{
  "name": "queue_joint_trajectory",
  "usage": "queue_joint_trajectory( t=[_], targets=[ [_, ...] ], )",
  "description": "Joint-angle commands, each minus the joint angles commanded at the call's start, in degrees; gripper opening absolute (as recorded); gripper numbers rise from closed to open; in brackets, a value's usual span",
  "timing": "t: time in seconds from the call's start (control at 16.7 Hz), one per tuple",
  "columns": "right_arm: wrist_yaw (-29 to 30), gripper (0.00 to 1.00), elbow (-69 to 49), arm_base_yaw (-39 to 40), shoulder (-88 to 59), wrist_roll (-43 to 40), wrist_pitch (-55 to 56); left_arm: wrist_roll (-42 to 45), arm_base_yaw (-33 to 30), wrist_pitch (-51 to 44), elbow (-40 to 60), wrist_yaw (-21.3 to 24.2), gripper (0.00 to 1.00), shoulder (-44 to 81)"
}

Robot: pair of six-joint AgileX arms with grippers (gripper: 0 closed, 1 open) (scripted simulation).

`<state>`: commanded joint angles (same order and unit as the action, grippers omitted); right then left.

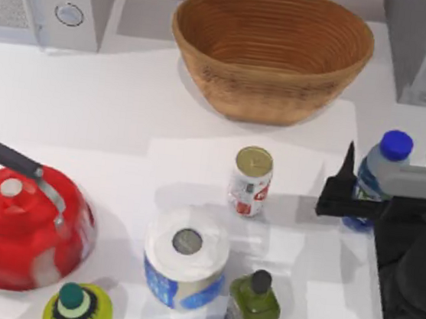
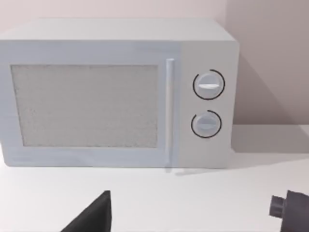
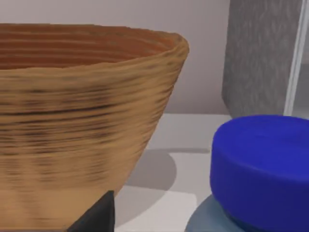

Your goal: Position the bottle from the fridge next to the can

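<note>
1. Your right end effector (image 1: 362, 198) is open around the bottle (image 1: 381, 167), upright at the tabletop's (image 1: 125, 119) right edge.
2. The can (image 1: 250, 181) stands well apart to its left; back the gripper away.
3. Left arm parked left; fingers unclear.

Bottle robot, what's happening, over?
Right gripper open around bottle, right of can. Left gripper parked at left edge. Path to can open.
</note>
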<state>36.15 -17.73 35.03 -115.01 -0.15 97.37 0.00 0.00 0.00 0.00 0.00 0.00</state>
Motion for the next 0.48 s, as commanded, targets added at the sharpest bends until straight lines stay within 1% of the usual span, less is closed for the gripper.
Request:
queue_joint_trajectory(
  t=[0.24, 0.48],
  targets=[
    [2.78, 1.00, 3.55, 2.80, 0.59, -0.03, 2.65, 0.00, 0.00, 0.00, 0.00, 0.00, 1.00, 0.00],
    [2.90, 1.00, 3.61, 2.78, 0.42, -0.03, 2.74, 0.00, 0.00, 0.00, 0.00, 0.00, 1.00, 0.00]
  ],
)
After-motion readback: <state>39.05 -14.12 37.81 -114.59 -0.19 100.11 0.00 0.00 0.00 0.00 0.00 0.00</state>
